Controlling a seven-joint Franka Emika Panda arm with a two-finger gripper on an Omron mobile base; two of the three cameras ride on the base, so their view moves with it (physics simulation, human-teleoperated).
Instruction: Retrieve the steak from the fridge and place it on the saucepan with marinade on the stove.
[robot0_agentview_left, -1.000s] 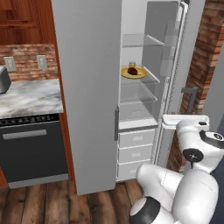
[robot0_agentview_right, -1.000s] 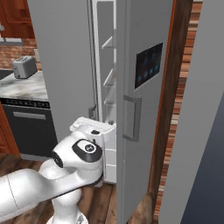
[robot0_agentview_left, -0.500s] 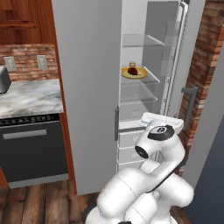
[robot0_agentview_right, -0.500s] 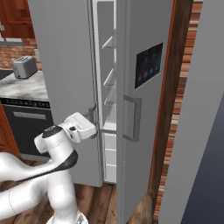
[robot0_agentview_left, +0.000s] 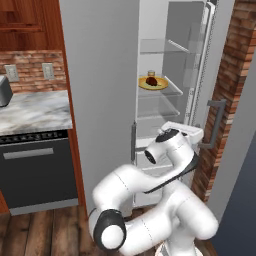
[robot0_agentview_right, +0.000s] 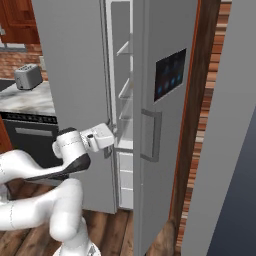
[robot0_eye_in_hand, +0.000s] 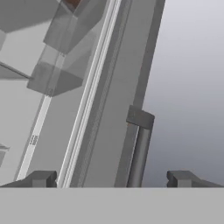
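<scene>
One fridge (robot0_agentview_left: 100, 90), tall, grey and smooth-fronted, with two doors. The right door (robot0_agentview_right: 165, 100) is swung open and has a dark touch panel (robot0_agentview_right: 170, 74) with blue icons plus a squared vertical handle (robot0_agentview_right: 152, 135). Inside it's all white, with glass shelves (robot0_agentview_left: 160, 92) stacked up and a few drawers lower down.

One steak (robot0_agentview_left: 151, 80), a small dark red-brown lump, sits on one round yellow plate (robot0_agentview_left: 153, 85) on a middle shelf, with a small jar just behind it.

The gripper (robot0_eye_in_hand: 111, 177) hangs at about handle height by the open edge of the fridge, well below the steak's shelf. Its fingers are spread wide apart and there's nothing between them; the hand view looks straight at the door's handle bar.

To the left there's a marbled grey-white counter (robot0_agentview_left: 32, 110) with one shiny toaster (robot0_agentview_right: 27, 76) on it, a black dishwasher (robot0_agentview_left: 37, 170) underneath, red brick wall (robot0_agentview_left: 27, 67) behind with two white outlets, and wood cabinets (robot0_agentview_left: 25, 22) above. The floor (robot0_agentview_left: 45, 230) is dark wood planks, and there's more brick to the right of the fridge.
</scene>
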